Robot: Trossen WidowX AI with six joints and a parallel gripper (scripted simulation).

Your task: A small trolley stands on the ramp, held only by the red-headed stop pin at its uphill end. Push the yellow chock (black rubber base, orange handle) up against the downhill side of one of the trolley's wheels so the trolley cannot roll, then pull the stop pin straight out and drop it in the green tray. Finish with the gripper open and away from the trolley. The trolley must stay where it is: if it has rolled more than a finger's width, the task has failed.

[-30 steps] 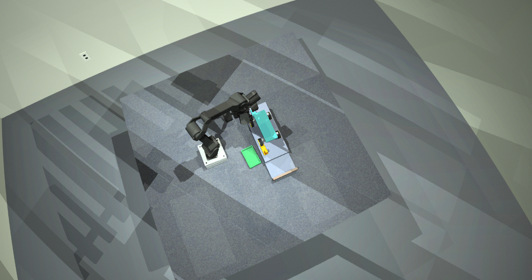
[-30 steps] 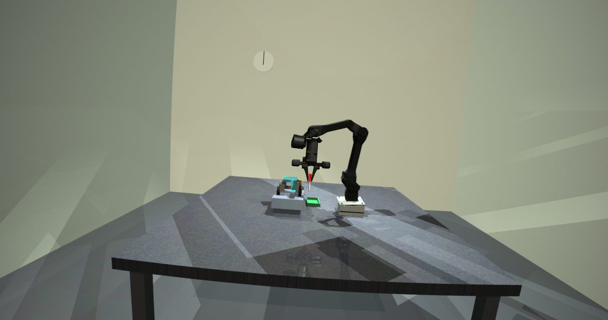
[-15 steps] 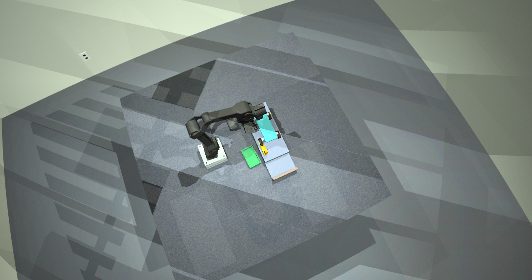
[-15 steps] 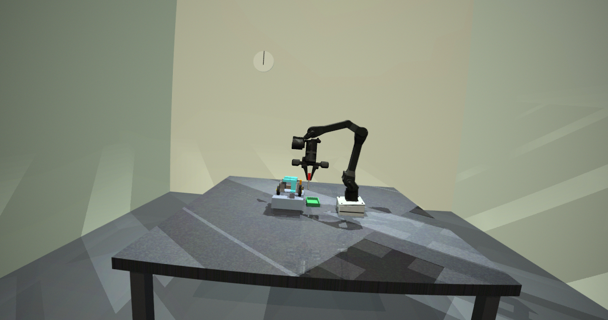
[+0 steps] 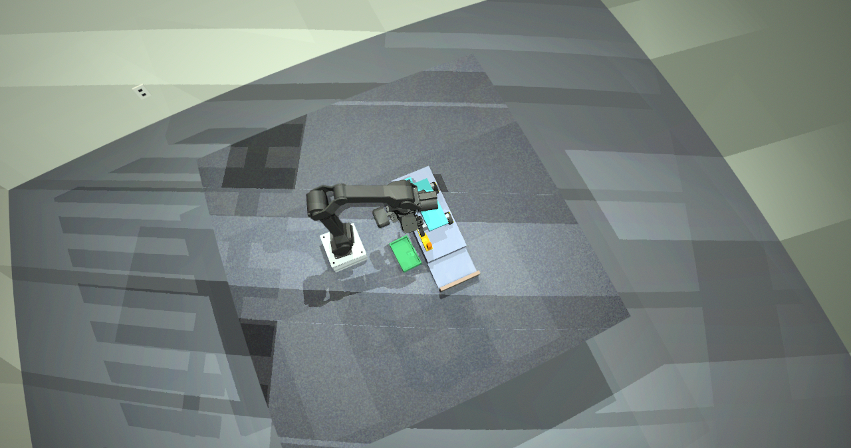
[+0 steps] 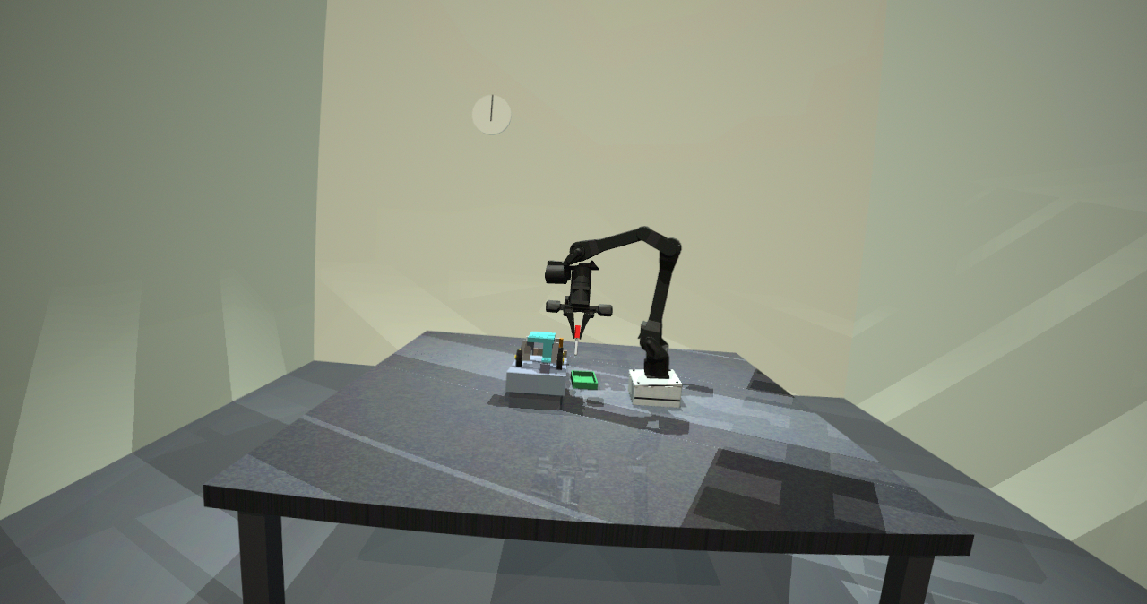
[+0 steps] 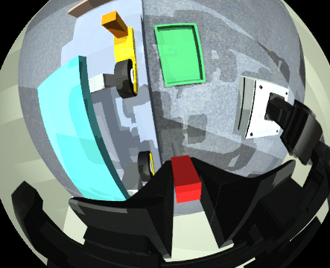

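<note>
My gripper point(image 6: 577, 335) point(image 7: 179, 164) is shut on the stop pin's red head and hangs in the air beside the trolley, on the arm base's side. The stop pin point(image 6: 575, 347) point(image 7: 187, 182) points down, its grey shaft free of the ramp. The cyan trolley point(image 5: 436, 218) point(image 6: 541, 335) point(image 7: 65, 119) stands on the pale ramp point(image 5: 446, 244) point(image 6: 535, 381) point(image 7: 91, 35). The yellow chock point(image 5: 424, 240) point(image 7: 124, 46) with its orange handle lies at the downhill side of the trolley's near lower wheel point(image 7: 124, 78); they look touching. The green tray point(image 5: 405, 254) point(image 6: 584, 379) point(image 7: 181, 56) is empty.
The arm's white base point(image 5: 343, 252) point(image 6: 656, 388) point(image 7: 263, 108) stands across the green tray from the ramp. A wooden strip point(image 5: 459, 282) point(image 7: 86, 7) crosses the ramp's low end. The arm passes above the trolley's uphill part in the top view.
</note>
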